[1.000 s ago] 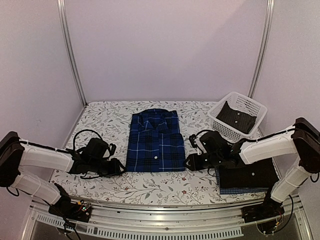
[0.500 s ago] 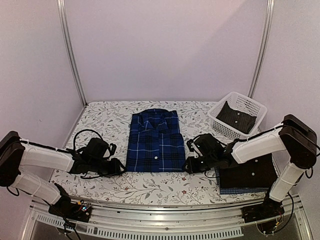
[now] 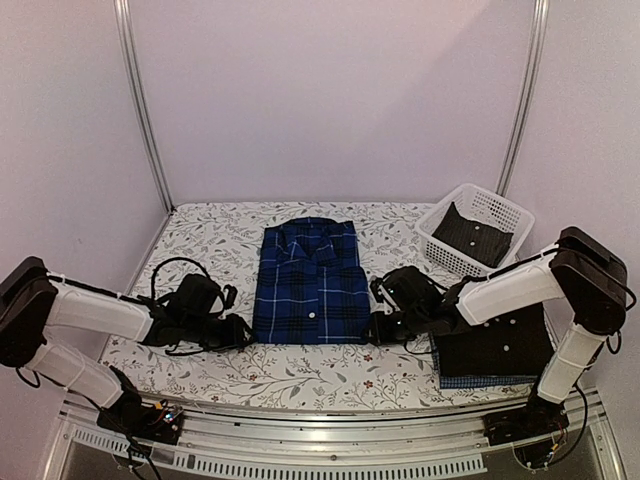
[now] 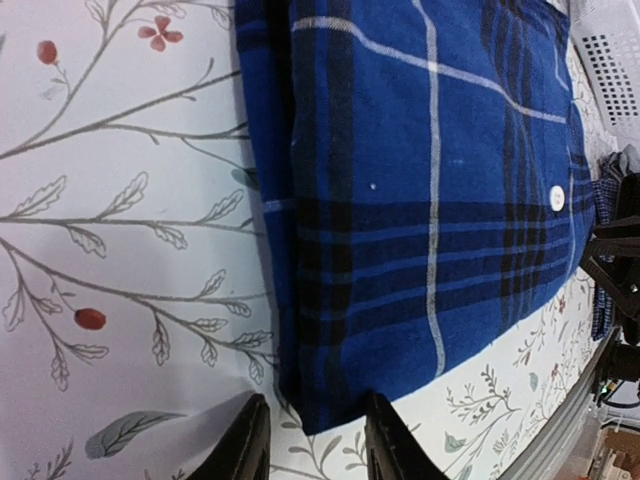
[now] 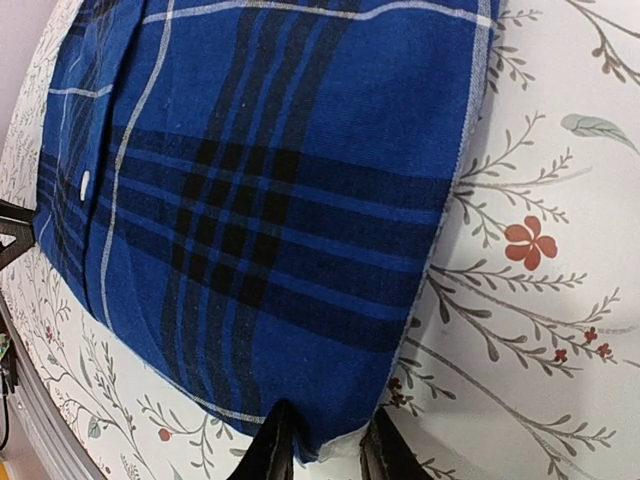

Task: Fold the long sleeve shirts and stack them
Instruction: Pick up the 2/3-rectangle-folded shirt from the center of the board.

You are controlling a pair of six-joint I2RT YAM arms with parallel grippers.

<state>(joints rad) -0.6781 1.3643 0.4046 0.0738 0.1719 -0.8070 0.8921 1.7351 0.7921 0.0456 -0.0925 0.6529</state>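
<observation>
Now both grippers have come in to the near corners of the plaid shirt.
From above, the plaid shirt (image 3: pixel 310 285) lies partly folded in the middle of the table (image 3: pixel 200 240). The right gripper (image 3: pixel 378 328) has come down a little since a second ago and sits at the shirt's 5 o'clock corner. The left gripper (image 3: pixel 238 333) has crept up to the 7 o'clock corner. At 4 o'clock from the plaid shirt, the black shirt (image 3: pixel 500 350) lies folded on the check shirt (image 3: pixel 478 381). In the left wrist view, the left gripper (image 4: pixel 312 420) has its fingers apart around the corner and is not squeezing yet. In the right wrist view, the corner fills the gap in the right gripper (image 5: pixel 322 432), and I cannot tell if it is pinching. I think this shirt still needs its near edge folded up.
</observation>
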